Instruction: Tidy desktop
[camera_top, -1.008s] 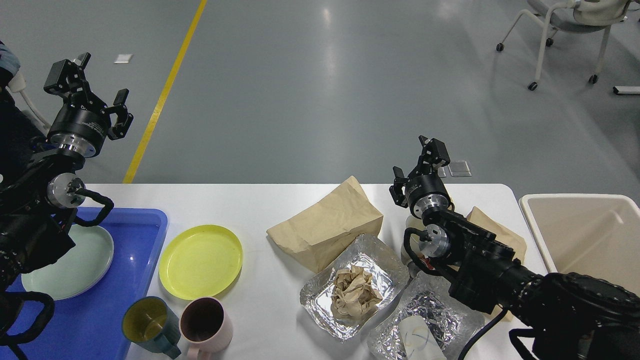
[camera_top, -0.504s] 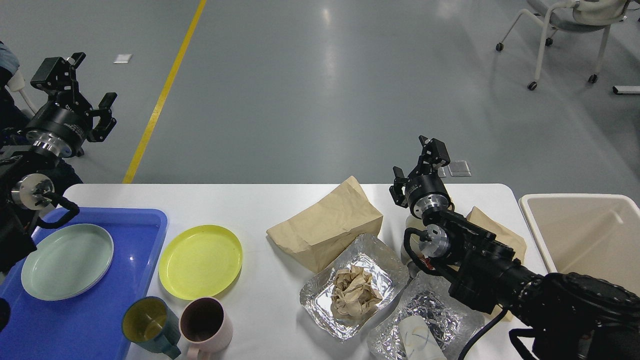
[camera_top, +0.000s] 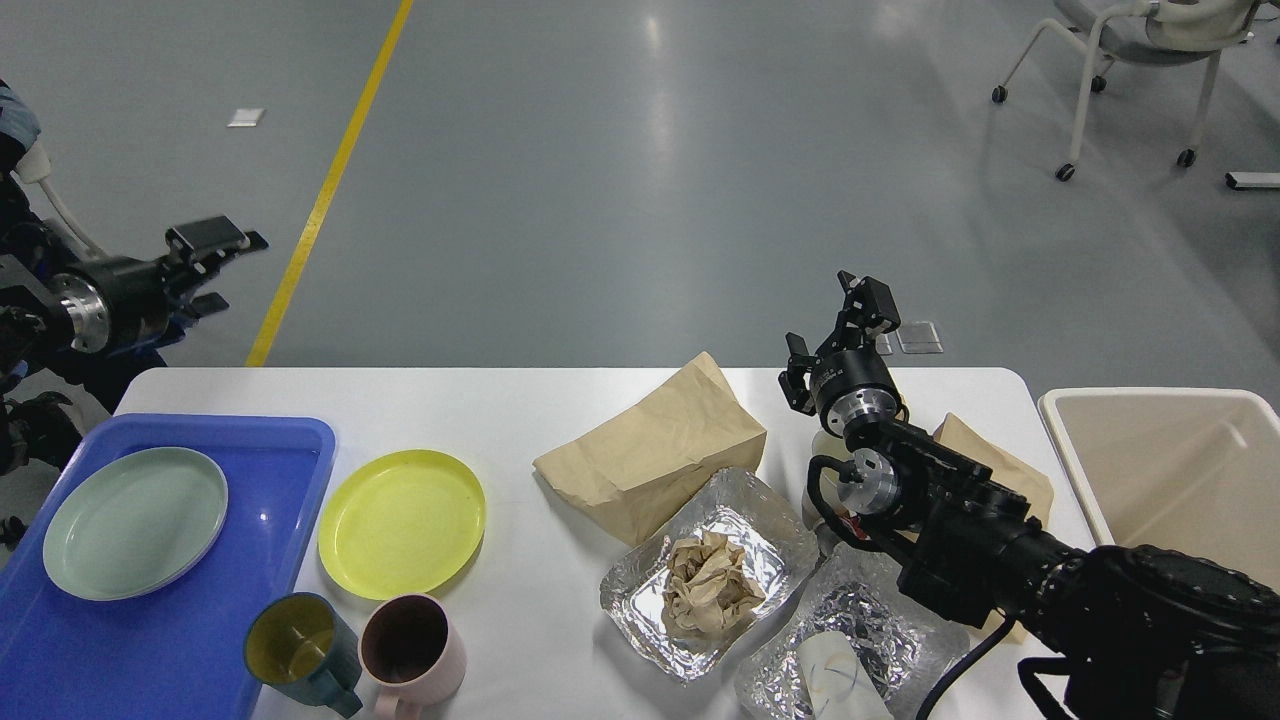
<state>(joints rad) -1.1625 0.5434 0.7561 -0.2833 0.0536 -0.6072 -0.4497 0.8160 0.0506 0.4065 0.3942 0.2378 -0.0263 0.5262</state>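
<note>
My two claws hang over a crowded counter, both holding nothing.

The white counter (camera_top: 520, 410) fills the lower half of the view; its near edge is cut off. My right claw (camera_top: 835, 335) stands wide open at 3 o'clock, and my arm hides part of a paper bag (camera_top: 1000, 470) and a foil tray (camera_top: 870, 620). My left claw (camera_top: 215, 265) has swung down to 9 o'clock since half a second ago; its fingers stand apart. The blue tray (camera_top: 290, 470) is cut off at 8 o'clock.
</note>
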